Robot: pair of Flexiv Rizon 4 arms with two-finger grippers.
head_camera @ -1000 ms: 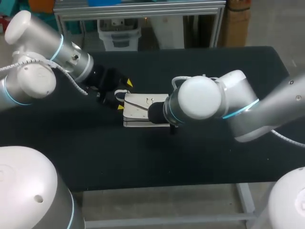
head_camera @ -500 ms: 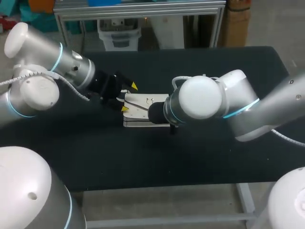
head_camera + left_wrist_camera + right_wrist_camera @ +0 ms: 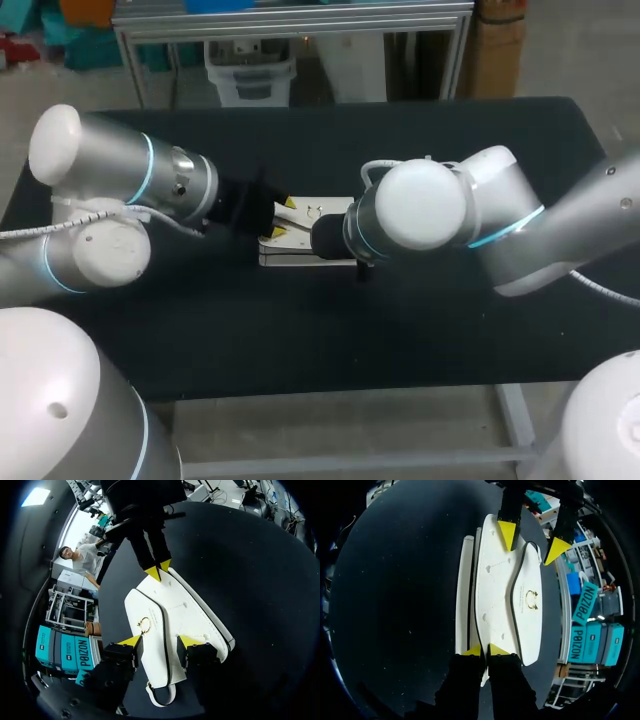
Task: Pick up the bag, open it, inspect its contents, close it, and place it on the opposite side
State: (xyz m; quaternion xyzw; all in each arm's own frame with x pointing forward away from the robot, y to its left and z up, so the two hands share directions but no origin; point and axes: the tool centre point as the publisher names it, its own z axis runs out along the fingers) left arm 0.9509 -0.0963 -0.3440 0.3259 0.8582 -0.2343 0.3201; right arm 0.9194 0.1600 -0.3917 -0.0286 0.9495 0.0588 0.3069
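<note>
Bag (image 3: 190, 620) lying flat mid table (image 3: 450, 350), flap side up, gold clasp (image 3: 145, 625) showing. We are noting right gripper (image 3: 484, 651) pinching bag's edge at one end, jaws nearly together. Left gripper (image 3: 160, 641) hovering over opposite end, jaws spread, gripping nothing. We are judging step as taking hold of flap to open bag. Left tips needing to sink lower and close on loose flap, not firm rim. Bag staying on table, held by right gripper.

Soft overhead light is falling evenly on the black table (image 3: 200, 340); the white bag (image 3: 315, 225) is glowing bright, the right arm (image 3: 430, 205) is gleaming and shading the table beneath it
</note>
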